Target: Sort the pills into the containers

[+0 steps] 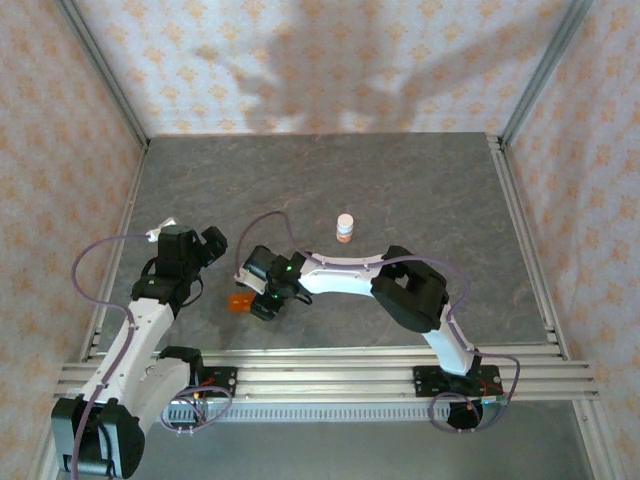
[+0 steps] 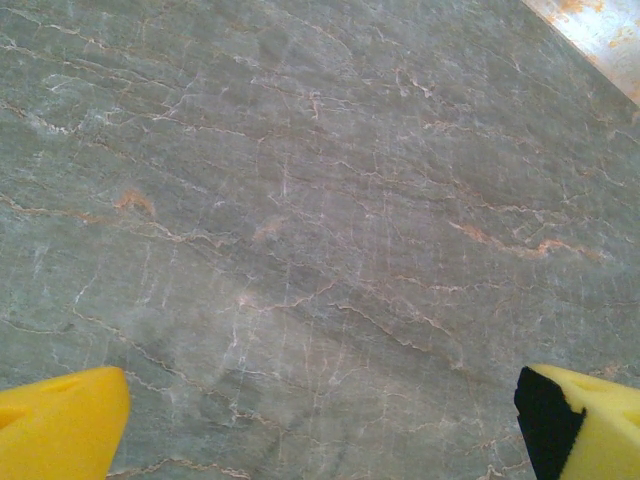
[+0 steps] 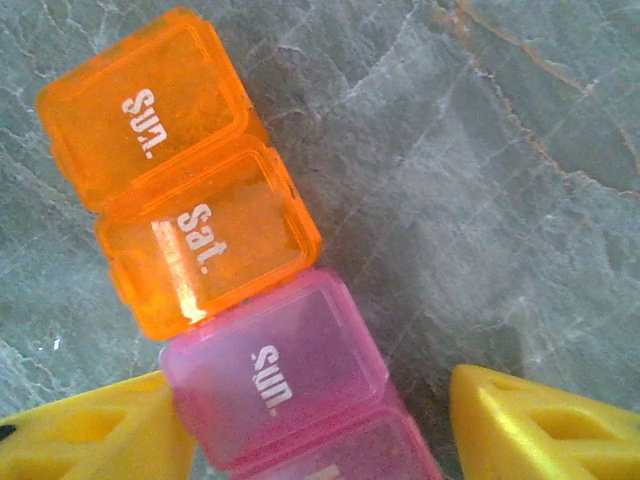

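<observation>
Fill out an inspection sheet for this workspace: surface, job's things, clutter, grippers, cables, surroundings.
Surface: grey marbled table, bare under the left arm's camera.
Job's things: containers, a joined strip lying flat, orange cells marked Sun. and Sat., pink cell marked Sun., lids shut.
Clutter: small white bottle with an orange band, upright, apart from the strip.
Grippers: left gripper open wide over bare table; right gripper straddles the pink end, with a gap beside one finger.
Cables: lilac cables loop along both arms.
Surroundings: patterned walls; aluminium rails at the near edge.
</observation>
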Action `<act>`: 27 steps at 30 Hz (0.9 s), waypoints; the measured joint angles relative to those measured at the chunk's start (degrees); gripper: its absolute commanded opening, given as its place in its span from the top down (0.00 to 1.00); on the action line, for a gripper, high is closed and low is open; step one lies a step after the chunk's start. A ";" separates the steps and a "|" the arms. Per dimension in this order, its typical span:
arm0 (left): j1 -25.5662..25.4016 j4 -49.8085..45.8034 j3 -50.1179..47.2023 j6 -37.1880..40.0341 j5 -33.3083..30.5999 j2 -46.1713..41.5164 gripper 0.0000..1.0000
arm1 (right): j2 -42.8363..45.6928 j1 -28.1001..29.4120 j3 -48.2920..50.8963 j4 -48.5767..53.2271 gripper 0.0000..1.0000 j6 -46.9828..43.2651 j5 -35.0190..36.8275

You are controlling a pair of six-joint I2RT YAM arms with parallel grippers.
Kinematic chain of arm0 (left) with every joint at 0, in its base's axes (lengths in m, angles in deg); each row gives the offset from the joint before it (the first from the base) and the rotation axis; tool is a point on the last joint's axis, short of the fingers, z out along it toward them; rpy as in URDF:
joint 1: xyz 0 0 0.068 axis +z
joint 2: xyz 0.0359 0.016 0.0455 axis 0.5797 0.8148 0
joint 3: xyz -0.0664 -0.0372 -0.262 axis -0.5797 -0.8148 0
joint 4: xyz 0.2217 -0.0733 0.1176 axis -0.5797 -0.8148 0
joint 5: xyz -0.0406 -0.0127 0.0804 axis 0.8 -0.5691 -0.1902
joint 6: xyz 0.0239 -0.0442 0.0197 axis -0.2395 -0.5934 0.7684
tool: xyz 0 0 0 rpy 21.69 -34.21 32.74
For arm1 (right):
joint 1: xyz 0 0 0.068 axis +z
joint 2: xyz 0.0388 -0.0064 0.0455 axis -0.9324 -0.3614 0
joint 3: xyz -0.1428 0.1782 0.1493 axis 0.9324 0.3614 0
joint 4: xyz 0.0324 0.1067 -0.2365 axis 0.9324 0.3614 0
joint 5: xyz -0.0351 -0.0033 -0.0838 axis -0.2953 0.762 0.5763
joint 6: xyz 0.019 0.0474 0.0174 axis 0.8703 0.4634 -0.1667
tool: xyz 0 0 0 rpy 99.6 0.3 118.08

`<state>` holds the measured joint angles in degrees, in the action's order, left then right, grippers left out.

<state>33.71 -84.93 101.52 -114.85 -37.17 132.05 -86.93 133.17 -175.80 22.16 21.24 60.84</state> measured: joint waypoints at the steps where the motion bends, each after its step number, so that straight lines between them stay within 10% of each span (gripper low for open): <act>1: 0.00 0.02 0.00 -0.09 0.04 -0.02 0.00 | 0.00 0.00 0.15 -0.20 0.45 0.20 0.02; 27: 0.00 1.36 -0.46 -0.81 7.74 -1.44 0.00 | 12.24 -0.66 17.16 -7.85 0.61 7.93 8.79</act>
<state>33.71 -83.58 101.06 -115.66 -29.43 130.61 -74.69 132.52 -158.64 14.31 29.17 69.63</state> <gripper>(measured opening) 0.997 0.386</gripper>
